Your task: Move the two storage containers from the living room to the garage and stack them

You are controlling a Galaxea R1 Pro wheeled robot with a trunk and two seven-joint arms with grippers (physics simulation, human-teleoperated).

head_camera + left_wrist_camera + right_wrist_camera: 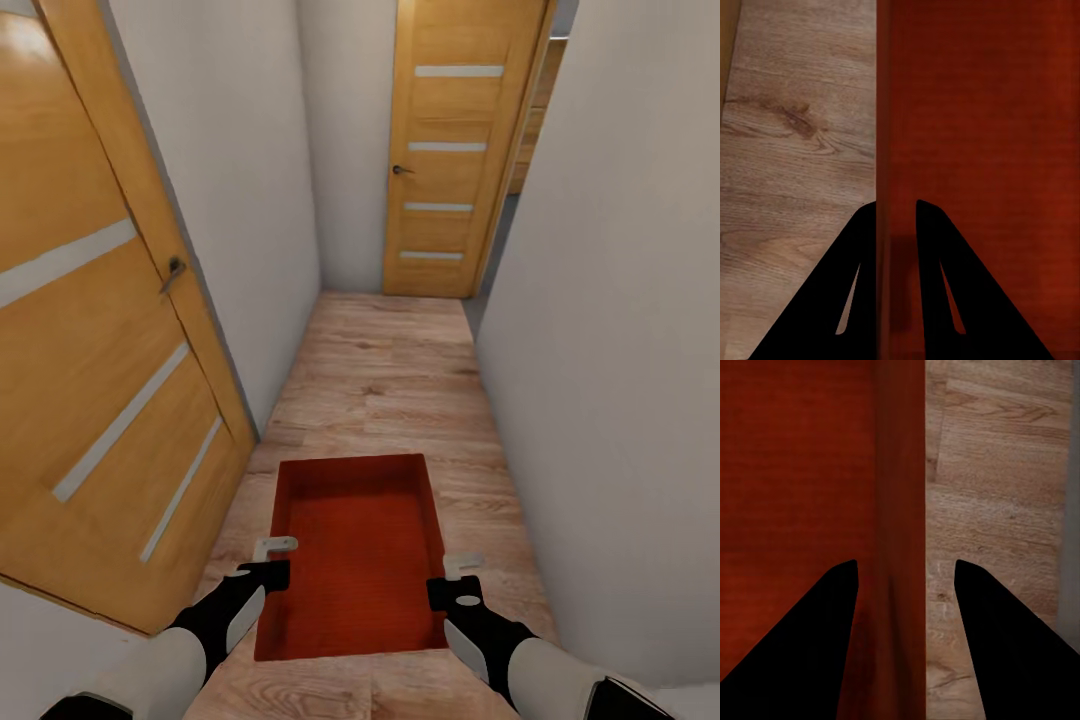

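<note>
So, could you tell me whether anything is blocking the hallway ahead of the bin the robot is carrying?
Nothing visible lies on the wood floor ahead of the bin, held between the left gripper and right gripper. The door at the far end looks shut; a gap shows to its right.

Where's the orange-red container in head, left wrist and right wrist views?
Head view: storage container low centre, between both arms, over the plank floor.
Left wrist view: its thin wall runs up between the left gripper jaws; planks beside it.
Right wrist view: wall between the wider-set right gripper jaws; planks beside it.
Shared landmark: the plank floor.
</note>
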